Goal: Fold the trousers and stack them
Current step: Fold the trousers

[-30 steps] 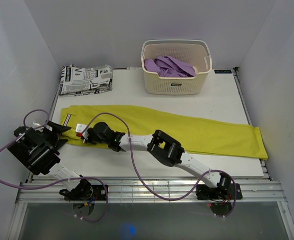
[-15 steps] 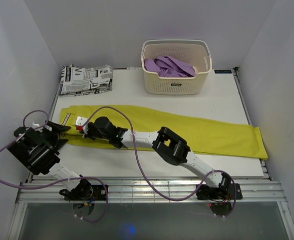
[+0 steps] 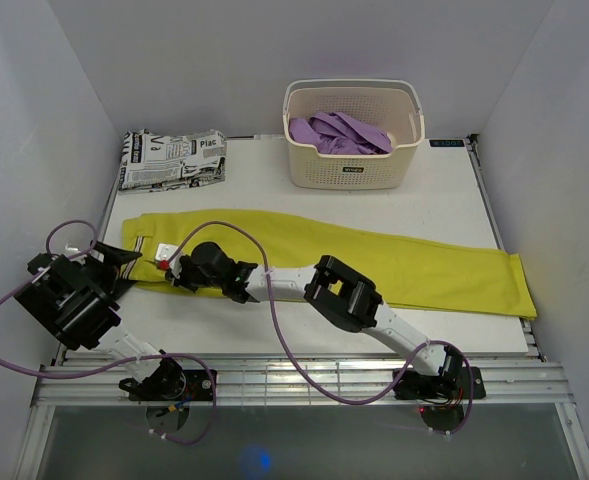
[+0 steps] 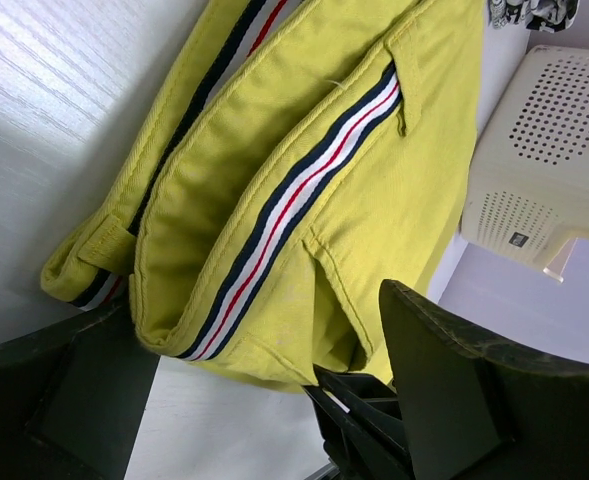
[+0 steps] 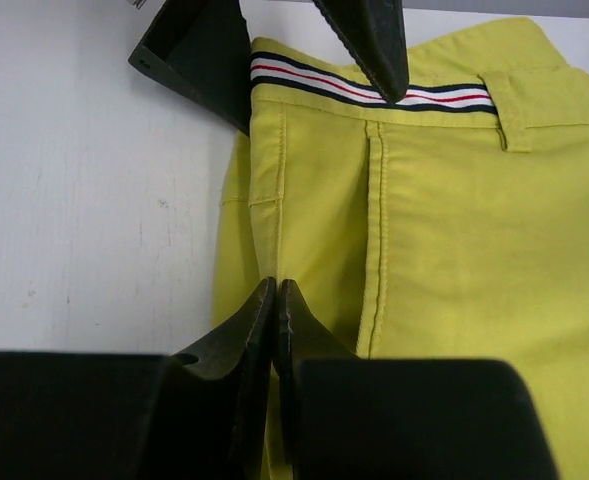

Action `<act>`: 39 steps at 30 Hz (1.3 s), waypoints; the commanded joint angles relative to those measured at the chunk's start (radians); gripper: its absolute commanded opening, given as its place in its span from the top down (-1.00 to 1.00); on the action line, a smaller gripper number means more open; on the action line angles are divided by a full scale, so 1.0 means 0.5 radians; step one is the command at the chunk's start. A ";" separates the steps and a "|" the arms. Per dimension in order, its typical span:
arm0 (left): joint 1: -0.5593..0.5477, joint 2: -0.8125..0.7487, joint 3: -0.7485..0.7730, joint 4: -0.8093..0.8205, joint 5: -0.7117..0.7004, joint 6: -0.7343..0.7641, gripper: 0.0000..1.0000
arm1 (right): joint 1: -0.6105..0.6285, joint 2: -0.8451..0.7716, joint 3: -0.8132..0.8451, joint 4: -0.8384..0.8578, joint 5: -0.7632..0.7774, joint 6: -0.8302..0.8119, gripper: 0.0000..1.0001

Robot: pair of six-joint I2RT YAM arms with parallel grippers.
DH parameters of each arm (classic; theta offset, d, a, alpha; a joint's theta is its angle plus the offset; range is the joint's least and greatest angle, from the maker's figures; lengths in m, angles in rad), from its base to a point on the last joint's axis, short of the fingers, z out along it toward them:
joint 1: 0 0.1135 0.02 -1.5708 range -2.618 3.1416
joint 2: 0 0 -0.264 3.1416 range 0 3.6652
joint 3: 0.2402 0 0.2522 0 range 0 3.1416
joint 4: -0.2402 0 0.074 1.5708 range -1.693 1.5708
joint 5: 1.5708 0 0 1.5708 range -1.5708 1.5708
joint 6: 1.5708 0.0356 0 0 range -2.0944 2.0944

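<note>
Yellow trousers (image 3: 374, 255) lie flat across the table, with the striped waistband at the left and the legs running right. My left gripper (image 3: 124, 262) is open at the waist's left corner. In the left wrist view, the waistband (image 4: 274, 220) lies between its spread fingers (image 4: 444, 390). My right gripper (image 3: 177, 270) sits on the near edge of the waist. In the right wrist view, it (image 5: 276, 290) is shut on the yellow fabric's edge next to a seam. The left gripper's fingers (image 5: 199, 50) show at the top, astride the waistband.
A folded black-and-white patterned garment (image 3: 172, 158) lies at the back left. A cream perforated basket (image 3: 352, 172) holding purple cloth (image 3: 339, 132) stands at the back centre. It also shows in the left wrist view (image 4: 544, 180). The trouser legs reach the table's right edge.
My right gripper moved slightly away and back toward the near edge, shifting the waist fabric with it. The left arm has barely moved.
</note>
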 commanded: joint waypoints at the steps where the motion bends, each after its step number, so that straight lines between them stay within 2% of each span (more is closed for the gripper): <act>1: 0.003 -0.021 -0.056 0.019 -0.163 0.089 -0.95 | 0.031 0.021 0.123 0.014 -0.021 0.039 0.85; 8: 0.000 -0.257 0.024 -0.134 -0.138 0.150 -0.95 | 0.031 0.183 0.403 -0.081 -0.021 0.026 0.83; 11: 0.003 -0.419 0.128 -0.287 -0.187 0.220 -0.92 | 0.031 0.126 0.382 -0.109 -0.021 0.029 0.53; 12: 0.000 -0.508 0.155 -0.366 -0.245 0.239 -0.90 | 0.028 0.019 0.272 -0.109 -0.027 0.026 0.34; 17: 0.003 -0.751 0.306 -0.588 -0.441 0.444 -0.79 | 0.009 -0.472 -0.244 -0.090 -0.027 0.026 0.00; 19: 0.000 -0.812 0.318 -0.625 -0.381 0.524 -0.74 | -0.003 -0.696 -0.366 -0.182 -0.039 -0.007 -0.17; 22: -0.012 -0.858 0.340 -0.671 -0.176 0.702 -0.59 | -0.055 -0.883 -0.465 -0.589 -0.067 -0.237 -0.13; 23: -0.031 -0.849 0.352 -0.689 -0.150 0.745 -0.54 | -0.079 -0.915 -0.471 -0.855 -0.079 -0.301 -0.11; 27: -0.202 -0.806 0.377 -0.803 -0.171 0.816 -0.35 | -0.248 -1.031 -0.526 -1.390 -0.199 -0.394 -0.16; 30: -0.331 -0.828 0.294 -0.782 -0.236 0.901 -0.25 | -0.297 -1.123 -0.725 -1.444 -0.150 -0.477 -0.17; 34: -0.448 -0.803 0.340 -0.910 -0.230 1.612 -0.23 | -0.297 -1.163 -0.836 -1.508 -0.211 -0.492 -0.15; 35: -0.451 -0.788 0.401 -0.947 -0.230 1.969 -0.22 | -0.297 -1.163 -0.849 -1.514 -0.254 -0.431 -0.12; 36: -0.451 -0.776 0.429 -1.020 -0.224 2.155 -0.15 | -0.297 -1.166 -0.858 -1.511 -0.303 -0.385 -0.06; 37: -0.451 -0.769 0.447 -1.039 -0.218 2.333 -0.06 | -0.300 -1.169 -0.876 -1.505 -0.391 -0.327 0.12; 38: -0.454 -0.778 0.435 -1.048 -0.199 2.693 0.02 | -0.300 -1.166 -0.885 -1.469 -0.410 -0.187 0.18; 39: -0.451 -0.788 0.420 -1.070 -0.172 2.873 0.05 | -0.304 -1.160 -0.892 -1.453 -0.417 -0.116 0.21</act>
